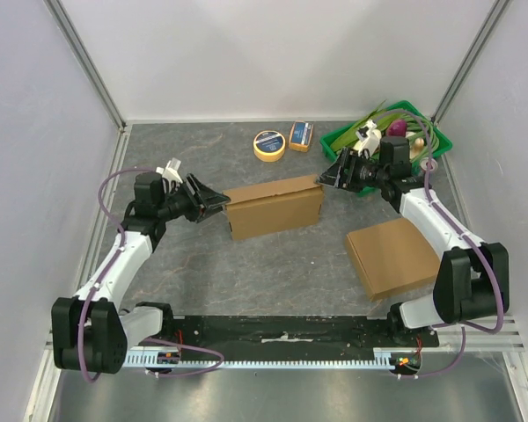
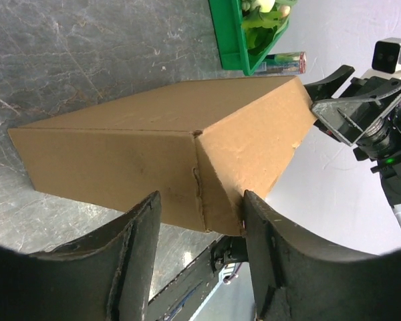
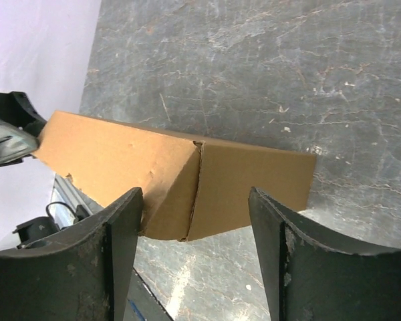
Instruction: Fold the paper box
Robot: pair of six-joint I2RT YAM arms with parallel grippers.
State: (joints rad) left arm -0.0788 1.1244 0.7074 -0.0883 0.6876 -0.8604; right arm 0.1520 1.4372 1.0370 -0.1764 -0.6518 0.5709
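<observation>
The brown paper box (image 1: 273, 207) lies closed up as a long block in the middle of the table. My left gripper (image 1: 218, 202) is at its left end, jaws open and straddling the end corner (image 2: 200, 207); one finger (image 2: 267, 241) touches the box's edge. My right gripper (image 1: 328, 174) is at the opposite end, also open (image 3: 195, 200), with the box's end corner (image 3: 187, 180) between its fingers. One finger (image 3: 120, 227) brushes the cardboard, while the other stands apart from it.
A second flat brown cardboard piece (image 1: 392, 257) lies at the right, by the right arm. A green bin (image 1: 427, 141) of vegetables stands at the back right. A yellow tape roll (image 1: 268, 144) and a small blue and orange pack (image 1: 301, 134) sit behind the box.
</observation>
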